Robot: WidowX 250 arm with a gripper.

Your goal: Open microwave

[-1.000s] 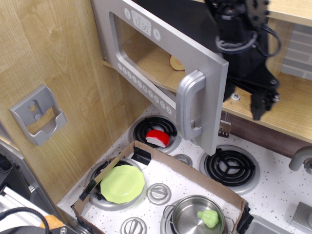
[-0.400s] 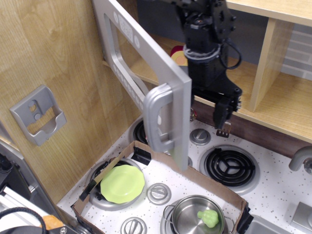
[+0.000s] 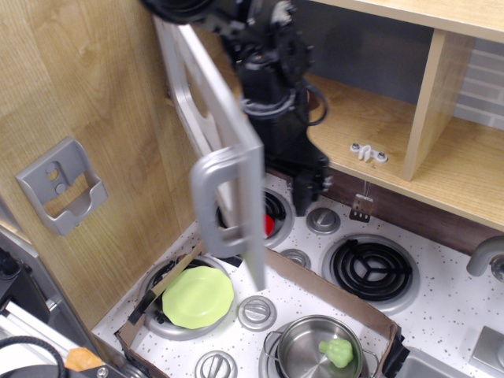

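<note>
One fixed view looks steeply down from the front-left, fairly near, onto the white speckled worktop (image 3: 441,315) and stove.

The microwave (image 3: 216,150) door stands swung wide, edge-on, its silver handle (image 3: 220,201) just left of the black gripper (image 3: 309,189) behind it.

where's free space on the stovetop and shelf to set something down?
Free: the right coil burner and speckled top beyond it toward the faucet; the wooden shelf right of the divider. Crowded: front left, where a cardboard box holds the green plate and pot; the back-left burner sits under the open microwave door and gripper.
</note>
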